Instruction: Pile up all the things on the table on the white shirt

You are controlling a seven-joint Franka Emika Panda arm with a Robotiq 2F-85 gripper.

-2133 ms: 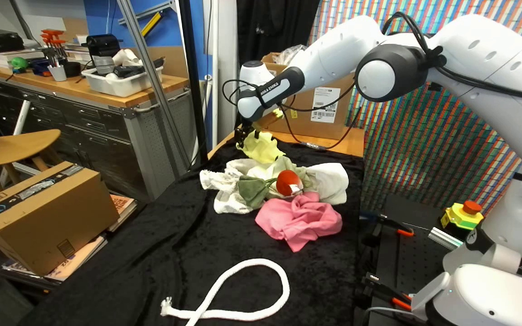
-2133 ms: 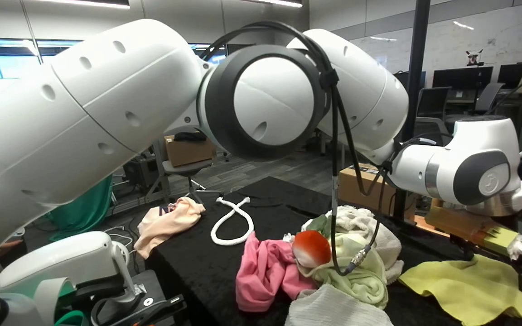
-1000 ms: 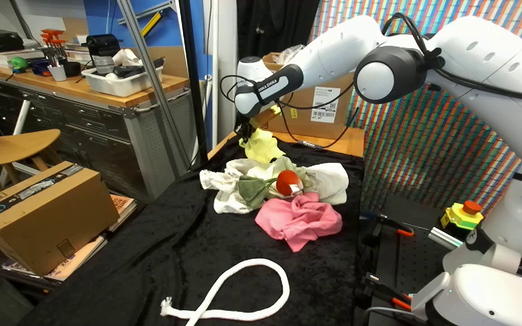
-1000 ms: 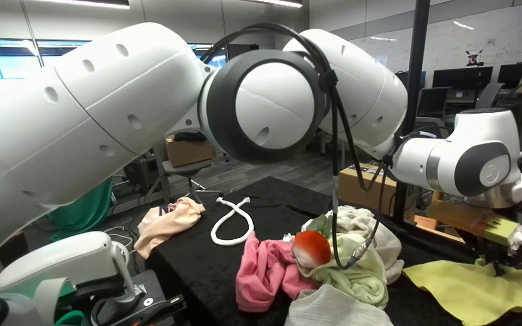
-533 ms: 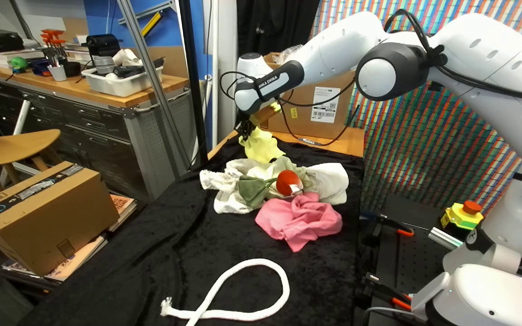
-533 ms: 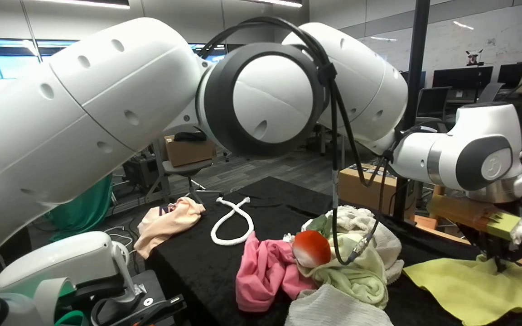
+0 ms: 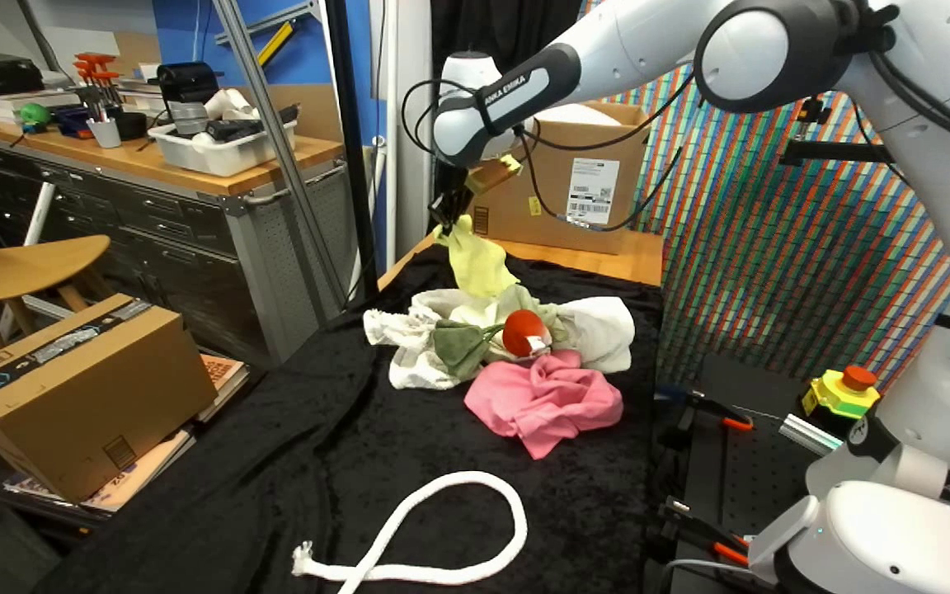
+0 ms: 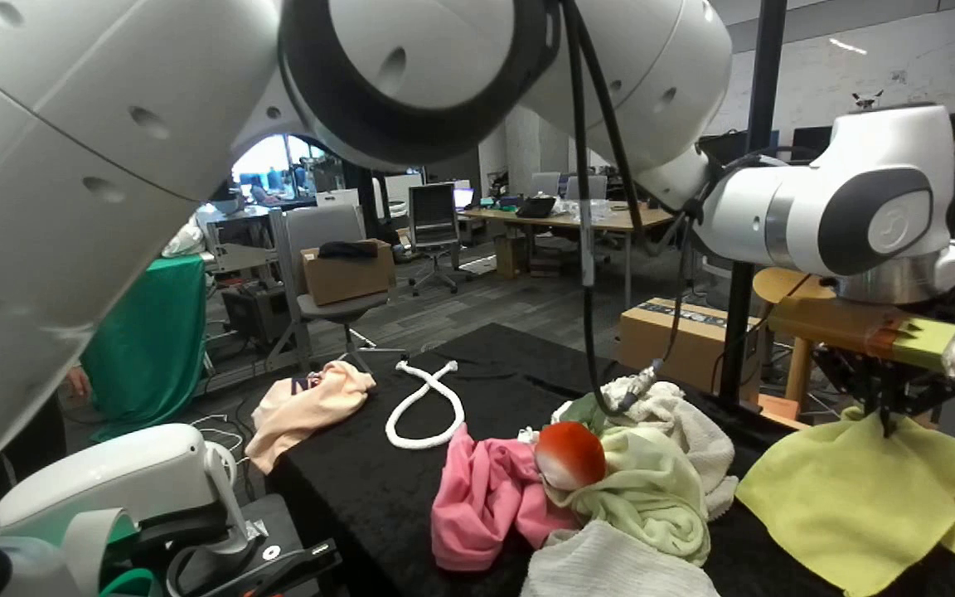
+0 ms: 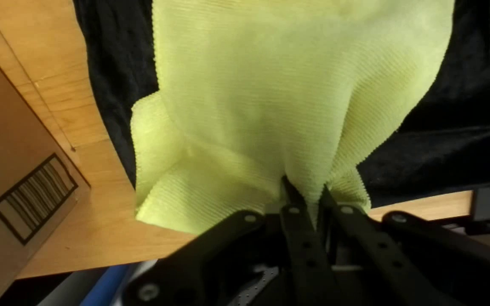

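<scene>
Now that the claw, pinching the yellow-green cloth, has risen, I see that cloth drawn into a peak just beside the white shirt; carrying it onto that shirt seems next.

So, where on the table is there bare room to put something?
Free patches of black table: between white rope, cloth pile and taped cardboard box; between pink cloth and peach cloth. Crowded: the pile, and beside it, where the end effector grips the yellow-green cloth.
</scene>
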